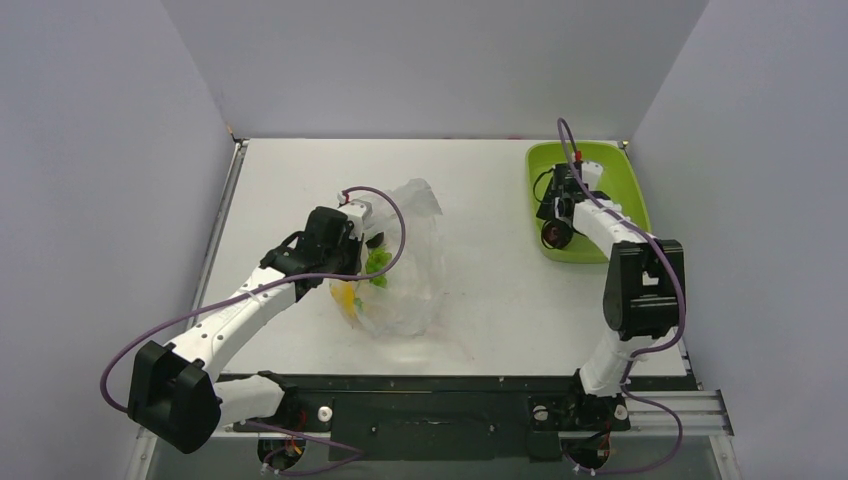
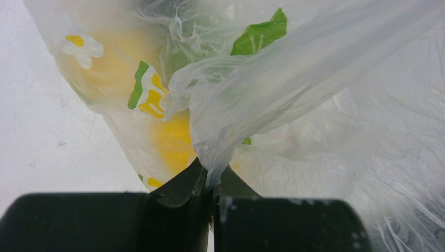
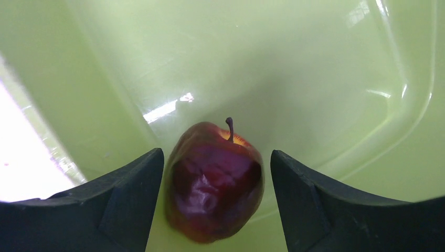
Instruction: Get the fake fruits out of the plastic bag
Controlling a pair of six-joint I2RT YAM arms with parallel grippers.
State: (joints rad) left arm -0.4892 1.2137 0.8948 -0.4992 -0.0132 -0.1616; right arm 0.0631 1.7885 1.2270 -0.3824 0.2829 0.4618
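**Left tool grips the bag, right tool slack around an apple in the tray**

Over on the left, the left tool (image 1: 352, 232) is clenched tight on a gathered fold of the plastic bag (image 1: 410, 280). The wrist view shows the film pinched right between the fingertips (image 2: 197, 176). The bag sits crumpled on the white tabletop (image 1: 480, 200), left of centre. Fake fruits (image 1: 347, 298) show through the flowered film, yellow low on the left side, something green just above it.

Across to the far right, the right tool (image 1: 556, 222) hangs down into the lime-green tray (image 1: 625, 175). Its jaws stand apart, released. A dark red apple (image 3: 215, 184) sits between them, stem up. There's a clear gap to the right-hand finger, while the left-hand finger is just beside the skin, and I can't tell whether it touches.
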